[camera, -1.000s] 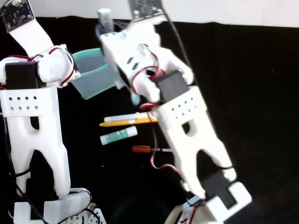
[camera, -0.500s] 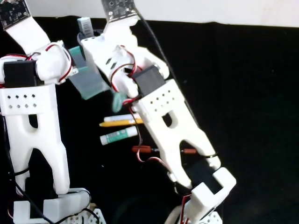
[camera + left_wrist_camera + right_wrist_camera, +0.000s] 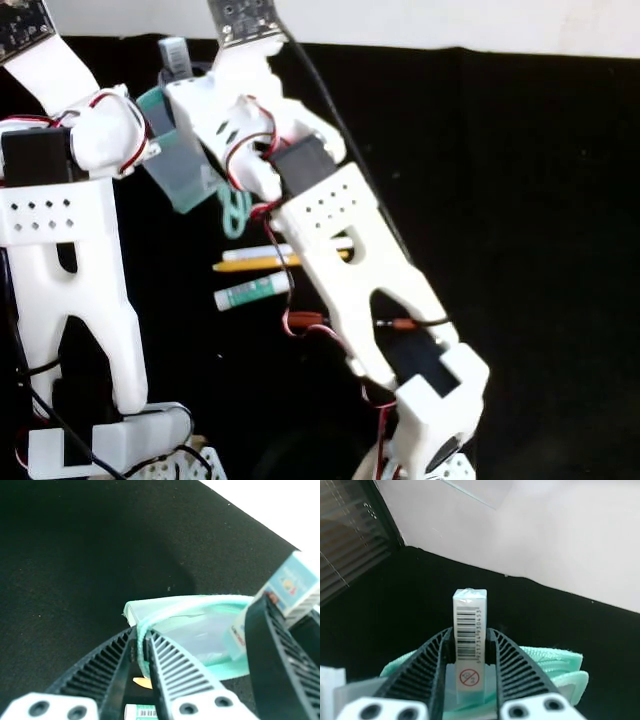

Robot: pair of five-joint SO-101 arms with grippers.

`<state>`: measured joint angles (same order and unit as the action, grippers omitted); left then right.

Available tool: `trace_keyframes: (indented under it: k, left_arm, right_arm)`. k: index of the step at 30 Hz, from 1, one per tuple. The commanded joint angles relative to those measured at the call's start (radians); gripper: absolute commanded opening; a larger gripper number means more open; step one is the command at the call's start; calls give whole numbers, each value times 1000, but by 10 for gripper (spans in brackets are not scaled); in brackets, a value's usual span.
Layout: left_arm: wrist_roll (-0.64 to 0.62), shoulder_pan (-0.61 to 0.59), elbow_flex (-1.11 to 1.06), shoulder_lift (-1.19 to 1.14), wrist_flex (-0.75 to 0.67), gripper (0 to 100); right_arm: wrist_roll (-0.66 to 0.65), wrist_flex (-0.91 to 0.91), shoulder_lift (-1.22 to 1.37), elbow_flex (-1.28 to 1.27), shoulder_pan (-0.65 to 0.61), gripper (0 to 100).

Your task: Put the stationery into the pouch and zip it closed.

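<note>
A translucent pouch (image 3: 185,175) with a mint-green rim is held up off the black table at the back left. My left gripper (image 3: 140,639) is shut on the green rim of the pouch (image 3: 200,632), whose mouth gapes. My right gripper (image 3: 470,631) is shut on a white eraser (image 3: 469,605) with a barcode label, directly above the pouch (image 3: 560,662). In the high view the eraser (image 3: 175,52) stands upright over the pouch's top edge. The left wrist view shows the eraser (image 3: 295,582) beside the opening.
On the table in front of the pouch lie a white pen (image 3: 262,251), a yellow pencil (image 3: 250,265), a white-and-green glue stick (image 3: 255,291) and an orange pen (image 3: 308,320). A green loop (image 3: 235,210) hangs below the pouch. The right arm crosses over these items.
The right arm swung left with the eraser, which is now above the pouch's mouth. The pouch shifted left and tilted more upright. The green loop came into fuller view below it.
</note>
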<state>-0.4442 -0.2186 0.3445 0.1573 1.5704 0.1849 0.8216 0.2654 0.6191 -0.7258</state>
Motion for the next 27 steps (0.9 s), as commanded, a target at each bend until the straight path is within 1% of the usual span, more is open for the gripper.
trace_keyframes:
  k: [1,6,10,15,18,24,25,27]
  left_arm:
    - [-5,-15,-2,5,-3,8]
    - [-5,-15,-31,5,-5,8]
    - [-5,-15,-58,5,-49,8]
    - [-5,-16,-79,5,-66,8]
    - [-3,-16,-74,5,-66,8]
    - [-3,-16,-76,5,-68,8]
    - [-3,-16,-76,5,-68,8]
    - [-3,-16,-76,5,-68,8]
  right_arm:
    - [2,-35,18,21,-33,6]
    - [3,-61,28,16,-64,6]
    - [3,-59,28,10,-88,6]
    - [3,-56,28,-18,-88,11]
    - [3,-56,27,-50,-88,76]
    - [3,-56,22,-58,-88,276]
    - [3,-56,21,-58,-88,293]
    - [2,-54,21,-58,-88,298]
